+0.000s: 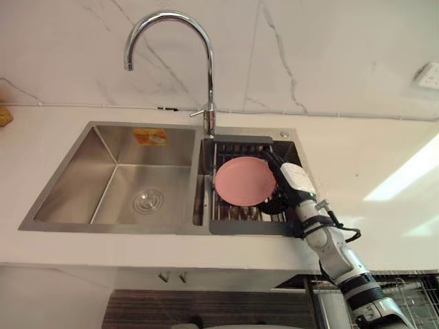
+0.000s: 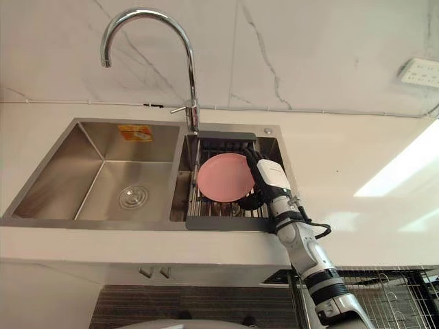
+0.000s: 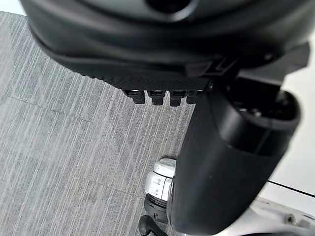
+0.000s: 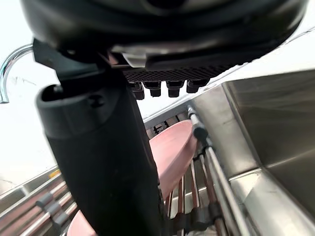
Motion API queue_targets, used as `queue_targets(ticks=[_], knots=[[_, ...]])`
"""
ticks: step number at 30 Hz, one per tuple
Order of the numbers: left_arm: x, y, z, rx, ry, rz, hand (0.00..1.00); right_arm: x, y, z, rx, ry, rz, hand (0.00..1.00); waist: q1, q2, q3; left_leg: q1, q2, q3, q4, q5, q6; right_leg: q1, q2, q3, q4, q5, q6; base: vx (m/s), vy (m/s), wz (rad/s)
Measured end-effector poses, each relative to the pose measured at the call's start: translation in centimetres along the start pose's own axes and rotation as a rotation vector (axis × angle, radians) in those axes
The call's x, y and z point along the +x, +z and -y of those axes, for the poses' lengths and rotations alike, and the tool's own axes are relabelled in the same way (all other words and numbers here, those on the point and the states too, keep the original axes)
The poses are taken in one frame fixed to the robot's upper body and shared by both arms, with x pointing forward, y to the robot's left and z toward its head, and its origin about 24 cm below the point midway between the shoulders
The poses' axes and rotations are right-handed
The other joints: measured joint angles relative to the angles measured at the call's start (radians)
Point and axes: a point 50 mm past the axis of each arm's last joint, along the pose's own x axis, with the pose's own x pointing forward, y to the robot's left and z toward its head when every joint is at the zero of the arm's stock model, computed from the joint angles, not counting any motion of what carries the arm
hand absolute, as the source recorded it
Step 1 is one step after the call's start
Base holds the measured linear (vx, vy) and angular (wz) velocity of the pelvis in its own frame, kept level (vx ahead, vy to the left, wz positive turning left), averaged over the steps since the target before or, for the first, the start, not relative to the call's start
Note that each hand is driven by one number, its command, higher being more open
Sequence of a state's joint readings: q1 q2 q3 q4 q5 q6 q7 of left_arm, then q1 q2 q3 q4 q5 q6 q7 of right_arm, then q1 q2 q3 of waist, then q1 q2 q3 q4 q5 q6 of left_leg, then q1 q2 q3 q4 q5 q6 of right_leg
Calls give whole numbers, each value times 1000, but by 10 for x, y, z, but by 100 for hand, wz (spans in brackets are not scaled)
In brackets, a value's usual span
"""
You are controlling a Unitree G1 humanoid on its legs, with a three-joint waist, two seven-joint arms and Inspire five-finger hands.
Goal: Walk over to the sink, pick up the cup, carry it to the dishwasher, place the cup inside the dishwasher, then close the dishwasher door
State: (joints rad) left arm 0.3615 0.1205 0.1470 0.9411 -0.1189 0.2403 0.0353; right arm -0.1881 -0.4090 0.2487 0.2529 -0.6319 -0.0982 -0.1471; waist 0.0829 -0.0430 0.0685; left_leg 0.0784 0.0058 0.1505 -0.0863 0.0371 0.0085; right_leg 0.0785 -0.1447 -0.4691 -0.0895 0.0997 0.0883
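A pink round dish stands tilted in the dark drying rack in the right basin of the steel sink; from above it looks like a flat disc, and I cannot tell that it is a cup. My right hand reaches into that basin right beside the dish's right edge. In the right wrist view the pink dish lies between the thumb and the straight fingers, which are not curled round it. My left hand hangs relaxed over grey carpet.
A tall curved faucet rises behind the divider between the basins. The left basin has its drain and an orange label on its back wall. White counter surrounds the sink. A wire dishwasher rack shows at the lower right, below the counter edge. A wall socket sits at the far right.
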Motion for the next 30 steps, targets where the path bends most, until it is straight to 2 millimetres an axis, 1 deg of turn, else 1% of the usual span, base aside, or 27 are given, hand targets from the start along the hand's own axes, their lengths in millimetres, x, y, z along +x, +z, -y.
queue_targets(ticks=[3,10,13,17,30], knots=[[0,1,0,1,-3,2,100,-1,-2,-3,-4,15,-10,100,11,0,0,-1,-2,-2,0,1,1,1,-2,-2,0,0,0,-7,5,1],[0,2,1,17,-10,7,100,8,3,-5,-61,24,35,100,12,0,0,-3,-5,-6,0,4,4,1,-5,-6,0,1,1,-2,2,2],[0,3,1,22,-12,11,100,9,6,-5,-79,4,67,100,14,0,0,-7,-7,-17,0,6,5,2,-7,-18,0,1,2,4,7,11],[0,3,1,23,-15,14,100,9,5,-5,-77,-31,76,100,17,-2,2,-8,-9,-27,0,8,6,7,-9,-28,0,1,2,4,9,7],[0,3,1,29,-28,16,100,8,1,-4,-68,-96,61,100,23,0,3,-9,-10,-32,0,10,4,9,-10,-33,0,1,2,0,0,0]])
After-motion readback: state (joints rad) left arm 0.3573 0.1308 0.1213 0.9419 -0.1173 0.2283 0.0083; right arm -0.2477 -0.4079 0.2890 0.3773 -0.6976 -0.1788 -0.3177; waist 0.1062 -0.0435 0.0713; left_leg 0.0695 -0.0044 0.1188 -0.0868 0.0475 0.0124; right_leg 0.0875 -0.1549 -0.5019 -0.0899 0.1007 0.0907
